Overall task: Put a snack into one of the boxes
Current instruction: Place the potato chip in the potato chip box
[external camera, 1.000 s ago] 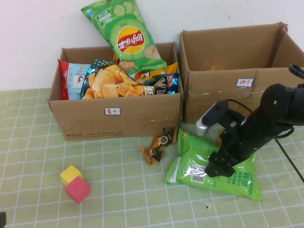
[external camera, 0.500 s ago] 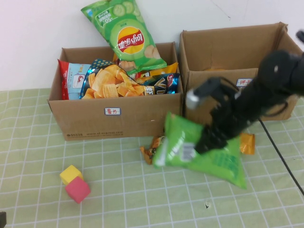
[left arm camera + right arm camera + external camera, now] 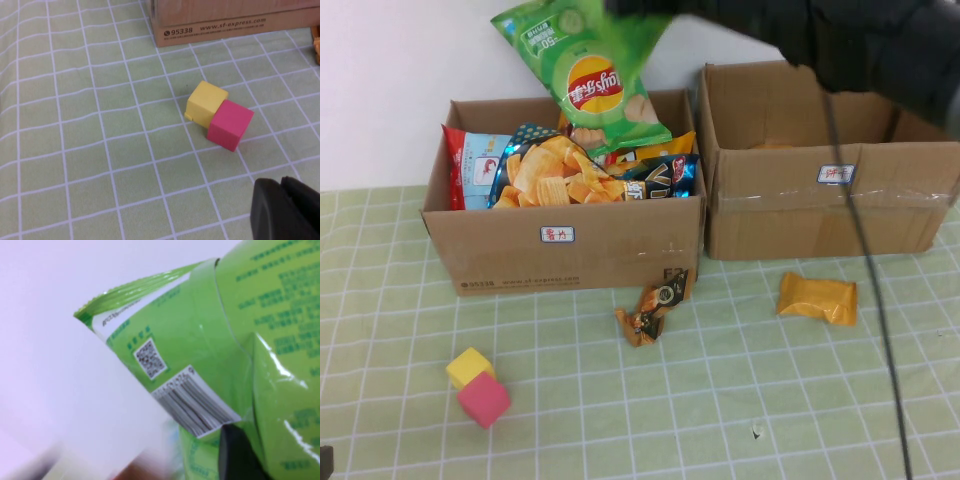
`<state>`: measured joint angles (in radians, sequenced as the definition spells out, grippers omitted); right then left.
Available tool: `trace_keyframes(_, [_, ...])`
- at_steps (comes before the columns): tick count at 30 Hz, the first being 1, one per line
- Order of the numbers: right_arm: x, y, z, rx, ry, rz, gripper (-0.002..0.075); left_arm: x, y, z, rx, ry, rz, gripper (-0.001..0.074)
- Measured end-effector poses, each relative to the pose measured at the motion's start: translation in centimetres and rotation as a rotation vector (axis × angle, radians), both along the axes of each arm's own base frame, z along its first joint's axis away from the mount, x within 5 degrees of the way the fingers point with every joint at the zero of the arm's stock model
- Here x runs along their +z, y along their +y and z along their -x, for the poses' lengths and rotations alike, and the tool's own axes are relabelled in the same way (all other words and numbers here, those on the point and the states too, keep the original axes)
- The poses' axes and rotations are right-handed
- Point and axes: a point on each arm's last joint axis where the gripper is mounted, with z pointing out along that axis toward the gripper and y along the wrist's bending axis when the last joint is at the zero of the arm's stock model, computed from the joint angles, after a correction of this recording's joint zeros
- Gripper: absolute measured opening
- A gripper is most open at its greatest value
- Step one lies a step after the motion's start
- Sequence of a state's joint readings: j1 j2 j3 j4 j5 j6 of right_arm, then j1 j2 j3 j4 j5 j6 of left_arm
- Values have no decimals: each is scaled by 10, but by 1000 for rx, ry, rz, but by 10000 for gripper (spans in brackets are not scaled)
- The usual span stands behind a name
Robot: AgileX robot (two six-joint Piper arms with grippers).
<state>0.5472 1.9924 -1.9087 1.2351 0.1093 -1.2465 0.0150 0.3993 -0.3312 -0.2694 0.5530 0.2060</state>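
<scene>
left box (image 3: 563,243): heaped full | right box (image 3: 820,200): open room

The right arm (image 3: 880,40) is a bulky matte black mass blurred along the high view's twelve-to-two o'clock edge, trailing a thin black cable (image 3: 865,250) toward five o'clock. The right gripper (image 3: 240,452) and left gripper (image 3: 287,207) show black fingers.

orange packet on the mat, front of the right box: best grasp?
From straight above, across its short width near the middle. The orange packet lies flat on the mat, apart from the right box, with free mat on every side. The right gripper is up over the boxes, shut on the green bag; the left gripper is beside the cubes.
</scene>
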Motion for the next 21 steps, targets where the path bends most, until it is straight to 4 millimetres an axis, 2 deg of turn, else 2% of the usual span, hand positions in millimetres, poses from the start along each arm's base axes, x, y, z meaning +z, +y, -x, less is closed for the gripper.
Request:
trace_keyframes(2, [3, -3, -16, -122, -32, -68, 294, 0, 0, 0, 0, 0, 0, -2])
trace_keyframes(6, [-17, 2, -42, -211, -18, -89, 293, 0, 0, 0, 0, 0, 0, -3])
trace_keyframes(9, [-38, 13, -56, -194, -13, -70, 292, 0, 0, 0, 0, 0, 0, -3])
trace_keyframes(12, [-68, 23, -66, -177, 19, -41, 292, 0, 0, 0, 0, 0, 0, -2])
trace_keyframes(16, [-95, 30, -71, -247, 73, -15, 291, 0, 0, 0, 0, 2, 0, -2])
trace_keyframes(21, [-98, 42, -64, -271, 71, 9, 291, 0, 0, 0, 1, -1, 0, -2])
